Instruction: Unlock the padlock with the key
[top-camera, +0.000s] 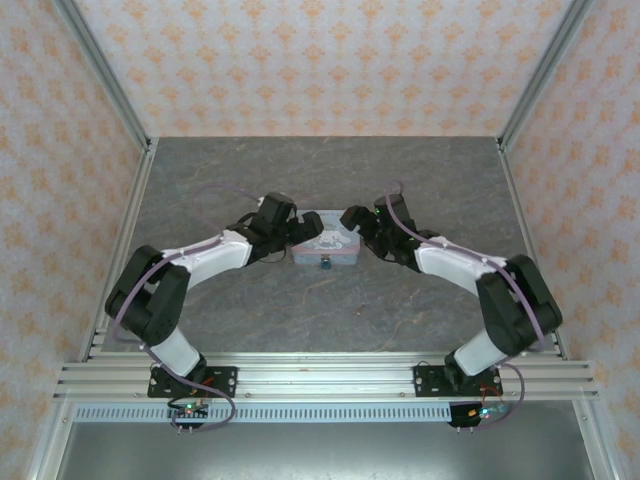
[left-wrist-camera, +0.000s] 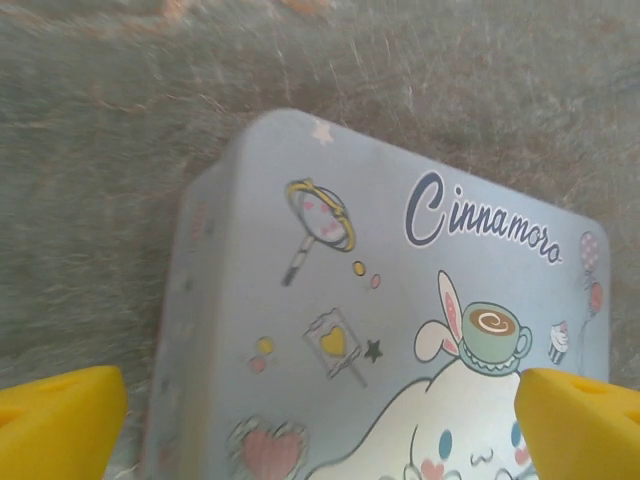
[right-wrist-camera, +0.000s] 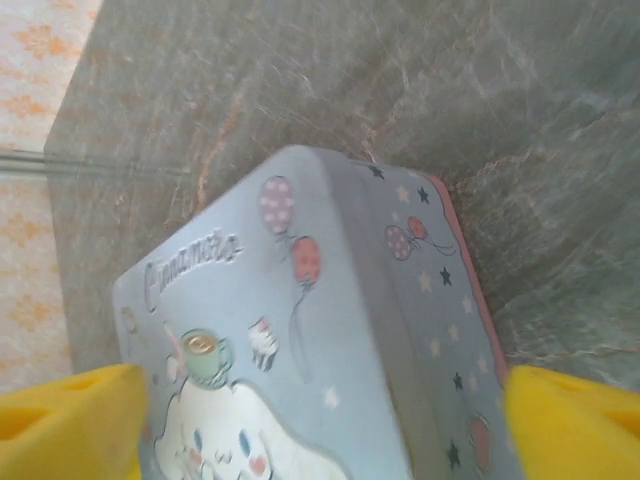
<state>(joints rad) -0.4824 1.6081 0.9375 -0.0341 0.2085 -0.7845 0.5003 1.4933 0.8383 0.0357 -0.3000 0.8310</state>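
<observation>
1. We take the pastel-blue rectangular tin with a cartoon dog on its lid (top-camera: 322, 240) as our landmark. It lies flat on the grey marbled table (top-camera: 440, 180).
2. The tiny dark teal padlock (top-camera: 326, 265) sits at the middle of the tin's near edge. It seems to hang at the clasp, but it is too small for us to tell whether its shackle is shut.
3. Where the thin pale metal key lies we cannot tell, since it is too small to pick out around the tin.
4. The left pincer (top-camera: 284, 232) hovers at the tin's left end. Its yellow fingertips (left-wrist-camera: 60, 425) are spread wide over the lid, and it grips nothing.
5. The right pincer (top-camera: 358, 225) hovers at the tin's right end. Its yellow tips (right-wrist-camera: 70, 425) are likewise wide apart and empty.
6. With both pincers open at the tin and neither on the padlock, we judge that no unlocking is in hand now.
7. We cannot confirm from this moment that the padlock has been opened.
8. If it is locked, what is left is to take up the key, steady the padlock, seat the key and turn it.
</observation>
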